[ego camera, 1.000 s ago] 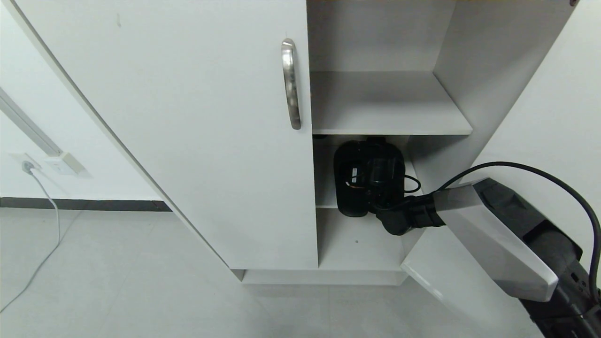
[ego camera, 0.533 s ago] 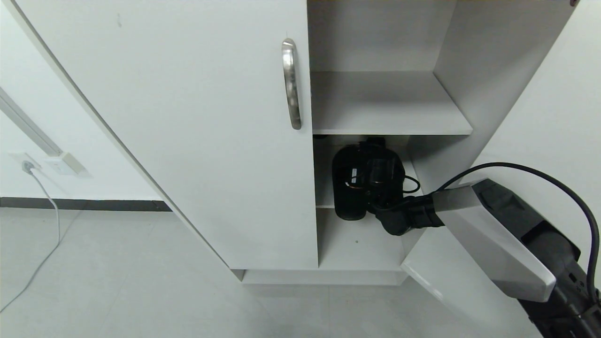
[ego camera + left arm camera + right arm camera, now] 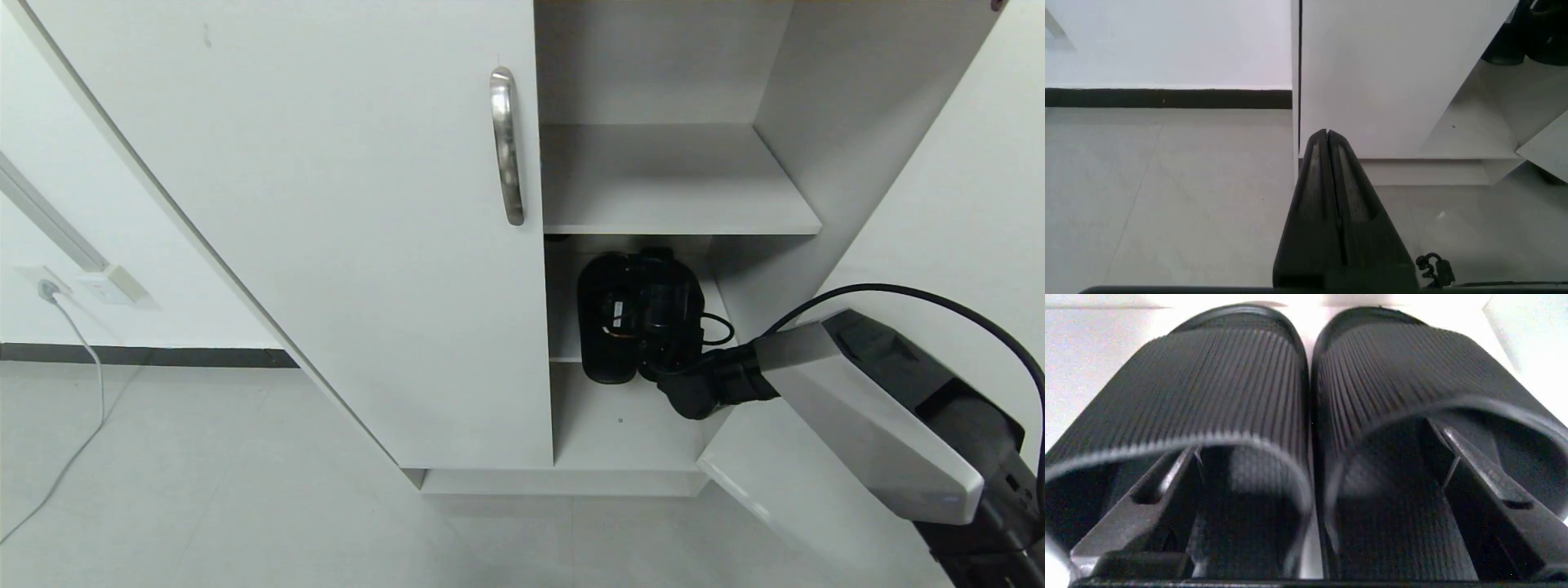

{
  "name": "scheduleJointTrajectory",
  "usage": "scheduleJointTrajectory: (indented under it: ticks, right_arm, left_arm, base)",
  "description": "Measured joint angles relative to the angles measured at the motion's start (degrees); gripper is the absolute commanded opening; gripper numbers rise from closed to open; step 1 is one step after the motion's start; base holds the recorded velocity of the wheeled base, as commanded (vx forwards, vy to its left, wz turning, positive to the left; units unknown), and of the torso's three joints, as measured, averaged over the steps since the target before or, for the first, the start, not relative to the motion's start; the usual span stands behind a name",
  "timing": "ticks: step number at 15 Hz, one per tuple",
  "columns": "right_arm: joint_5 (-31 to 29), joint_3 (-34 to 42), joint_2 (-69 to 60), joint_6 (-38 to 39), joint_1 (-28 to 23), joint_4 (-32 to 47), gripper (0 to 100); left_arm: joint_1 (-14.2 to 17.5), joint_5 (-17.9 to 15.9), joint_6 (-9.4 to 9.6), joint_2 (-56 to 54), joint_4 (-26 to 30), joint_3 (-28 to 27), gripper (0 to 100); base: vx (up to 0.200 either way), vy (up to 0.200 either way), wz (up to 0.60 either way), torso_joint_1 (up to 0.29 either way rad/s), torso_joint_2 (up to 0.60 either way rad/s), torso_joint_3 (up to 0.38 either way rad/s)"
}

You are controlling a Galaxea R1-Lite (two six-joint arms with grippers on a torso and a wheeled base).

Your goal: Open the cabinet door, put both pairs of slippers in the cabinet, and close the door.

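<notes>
A pair of black slippers (image 3: 620,314) lies side by side on the middle shelf of the white cabinet (image 3: 678,175), heels at the shelf's front edge. My right gripper (image 3: 665,343) is at that shelf with its fingers spread, open. One finger (image 3: 1143,506) sits under the left slipper's (image 3: 1200,400) strap, the other finger (image 3: 1490,486) under the right slipper's (image 3: 1429,384) strap. The cabinet's right door (image 3: 947,188) is swung open; the left door (image 3: 326,204) with its metal handle (image 3: 506,147) is closed. My left gripper (image 3: 1327,139) is shut and holds nothing, low over the floor before the cabinet's base.
The upper shelf (image 3: 653,163) and the bottom shelf (image 3: 620,425) are bare. A wall socket with a grey cable (image 3: 82,343) is on the left above the tiled floor (image 3: 245,506). The open door's lower corner (image 3: 735,482) stands close under my right arm.
The slippers shifted slightly towards the shelf's front edge and settled. My right arm has drawn back a little to the right and down.
</notes>
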Motion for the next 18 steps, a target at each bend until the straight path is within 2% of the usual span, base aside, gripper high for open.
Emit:
scheduleJointTrajectory:
  ticks: [5,10,12,14,18]
  right_arm:
    - [-0.02,12.7,-6.45,0.07,1.82,-6.75,100]
    - [-0.26,35.56,-16.2,-0.3,7.34,-16.97,100]
    - [-0.35,42.29,-19.57,-0.34,9.52,-21.27,100]
    - [-0.38,46.49,-21.74,-0.41,10.89,-24.38,100]
    - [-0.38,48.15,-23.15,-0.45,11.42,-24.64,100]
  left_arm:
    - [0.0,0.0,0.16,0.0,0.0,0.0,0]
    - [0.0,-0.09,0.27,0.0,0.02,0.0,0]
    - [0.0,-0.09,0.22,0.0,0.02,0.0,0]
    - [0.0,-0.09,0.2,0.0,0.0,0.0,0]
    - [0.0,-0.11,0.11,0.0,0.02,0.0,0]
  base:
    - [0.0,0.0,0.0,0.0,0.0,0.0]
    - [0.0,0.0,0.0,0.0,0.0,0.0]
    - [0.0,0.0,0.0,0.0,0.0,0.0]
    - [-0.1,0.0,0.0,0.001,0.01,0.001]
    - [-0.2,0.0,0.0,0.004,0.0,0.002]
